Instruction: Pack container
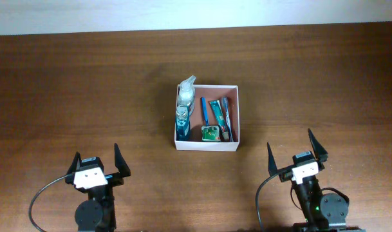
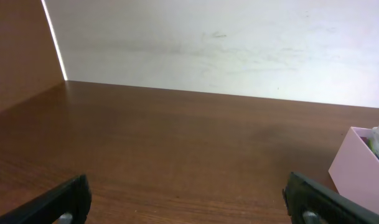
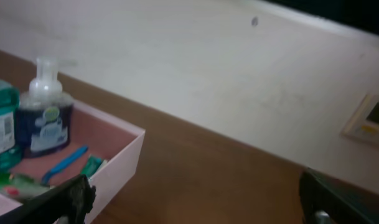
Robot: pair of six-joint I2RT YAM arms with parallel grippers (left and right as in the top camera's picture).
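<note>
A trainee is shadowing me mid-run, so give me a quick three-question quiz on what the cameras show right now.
1. True or false: the left gripper and the right gripper both stand open and empty.
2. Where is the pump bottle? A) inside the container; B) outside it, to its left; C) held between fingers.
3. Fill in: in the overhead view, the blue toothbrush lies to the ____ of the teal bottle.
Key: 1 true; 2 A; 3 right.

light: even, moderate | shadows: faint | overhead: sharp | right wrist: blurred, dimmer
</note>
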